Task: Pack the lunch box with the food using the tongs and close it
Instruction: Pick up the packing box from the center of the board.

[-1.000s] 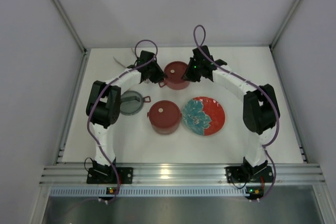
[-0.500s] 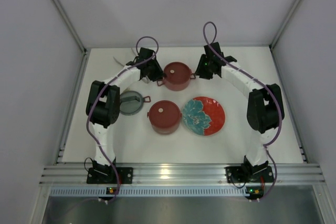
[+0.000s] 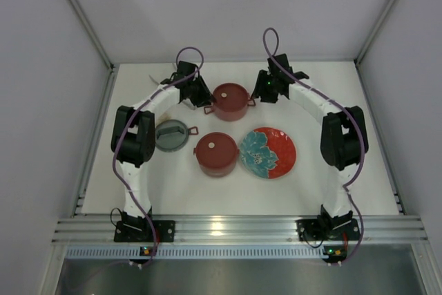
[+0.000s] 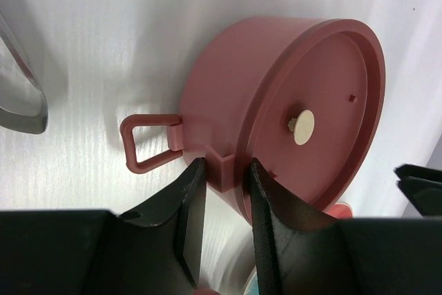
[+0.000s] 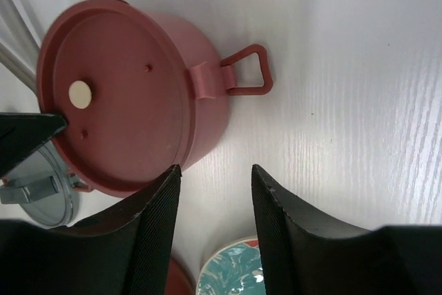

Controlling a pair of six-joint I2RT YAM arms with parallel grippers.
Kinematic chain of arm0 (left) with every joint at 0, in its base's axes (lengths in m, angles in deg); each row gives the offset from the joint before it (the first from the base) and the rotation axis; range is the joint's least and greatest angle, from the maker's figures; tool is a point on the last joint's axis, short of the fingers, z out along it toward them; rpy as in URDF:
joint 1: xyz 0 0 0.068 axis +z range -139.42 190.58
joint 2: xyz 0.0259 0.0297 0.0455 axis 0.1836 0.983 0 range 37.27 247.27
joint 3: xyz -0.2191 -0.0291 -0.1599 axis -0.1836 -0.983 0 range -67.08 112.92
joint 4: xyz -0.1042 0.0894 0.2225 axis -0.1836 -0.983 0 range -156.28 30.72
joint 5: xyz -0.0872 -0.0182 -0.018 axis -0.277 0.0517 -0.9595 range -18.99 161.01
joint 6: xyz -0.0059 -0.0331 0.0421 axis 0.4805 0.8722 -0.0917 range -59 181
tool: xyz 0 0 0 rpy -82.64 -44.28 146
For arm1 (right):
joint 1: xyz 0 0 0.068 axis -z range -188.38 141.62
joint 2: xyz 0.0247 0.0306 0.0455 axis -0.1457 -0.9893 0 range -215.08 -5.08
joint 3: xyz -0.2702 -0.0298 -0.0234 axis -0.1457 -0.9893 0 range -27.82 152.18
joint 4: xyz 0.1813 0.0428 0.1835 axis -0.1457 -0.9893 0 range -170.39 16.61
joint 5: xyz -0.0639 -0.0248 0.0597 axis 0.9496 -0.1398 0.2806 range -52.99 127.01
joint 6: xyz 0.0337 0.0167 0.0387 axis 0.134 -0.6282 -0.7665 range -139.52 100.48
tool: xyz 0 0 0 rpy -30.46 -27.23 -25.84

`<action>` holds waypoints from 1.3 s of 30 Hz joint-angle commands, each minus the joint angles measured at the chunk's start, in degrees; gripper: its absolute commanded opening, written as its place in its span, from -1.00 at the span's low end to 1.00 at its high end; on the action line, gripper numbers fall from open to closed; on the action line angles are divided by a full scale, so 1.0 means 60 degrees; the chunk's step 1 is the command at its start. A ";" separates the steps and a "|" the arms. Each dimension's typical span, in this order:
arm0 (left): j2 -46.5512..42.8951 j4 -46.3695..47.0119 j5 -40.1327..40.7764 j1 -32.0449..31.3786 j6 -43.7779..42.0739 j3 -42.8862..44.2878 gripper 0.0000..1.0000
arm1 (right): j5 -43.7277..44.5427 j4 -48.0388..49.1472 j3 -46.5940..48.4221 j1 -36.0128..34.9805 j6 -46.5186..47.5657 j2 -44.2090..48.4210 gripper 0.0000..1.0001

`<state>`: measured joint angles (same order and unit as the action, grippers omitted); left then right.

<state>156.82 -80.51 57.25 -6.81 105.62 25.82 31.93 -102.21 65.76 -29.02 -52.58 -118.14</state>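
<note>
At the left of the top view, a small grey round dish (image 3: 171, 135) sits on the white table (image 3: 311, 191). Right of it, near the centre, stands a dusty-pink round pot (image 3: 215, 154) capped by a flat maroon lid with a pale knob, so its contents are hidden. Just above and slightly right is a second dusty-pink round pot (image 3: 231, 99), also closed under a maroon lid (image 5: 117, 101) that hides whatever is inside. To the lower right lies a round red plate with a teal flower (image 3: 268, 152), touching the near pot's side. The slim silvery metal tongs (image 4: 24, 101) lie on the table at the left edge of the left wrist view, apart from the far pot. The left gripper (image 4: 226, 165) has its black fingers (image 4: 190, 212) drawn narrow, clamped on the small lug beside that pot's loop handle (image 4: 148, 143). The right gripper (image 5: 215, 170) hangs at the pot's other side, its fingers (image 5: 155, 226) spread apart with only bare table between them, the left one just beside the pot wall.
</note>
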 commanded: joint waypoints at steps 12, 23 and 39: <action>-0.0120 0.0536 -0.1222 0.0232 -0.0112 0.0497 -1.00 | -0.1043 0.1258 0.0722 0.0408 0.0603 -0.1006 0.05; -0.0324 0.0404 -0.1179 0.0276 -0.0288 0.0585 -1.00 | -0.0868 0.0674 0.0385 0.0423 0.0734 0.0618 0.07; -0.1071 -0.0313 -0.1369 0.0305 -0.0683 0.1391 -1.00 | -0.0354 0.0130 -0.0172 0.0467 0.0998 0.2055 0.08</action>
<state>156.73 -84.29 52.68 -5.46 102.08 29.95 28.60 -100.20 65.48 -27.16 -47.95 -108.19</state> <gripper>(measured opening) 0.336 0.540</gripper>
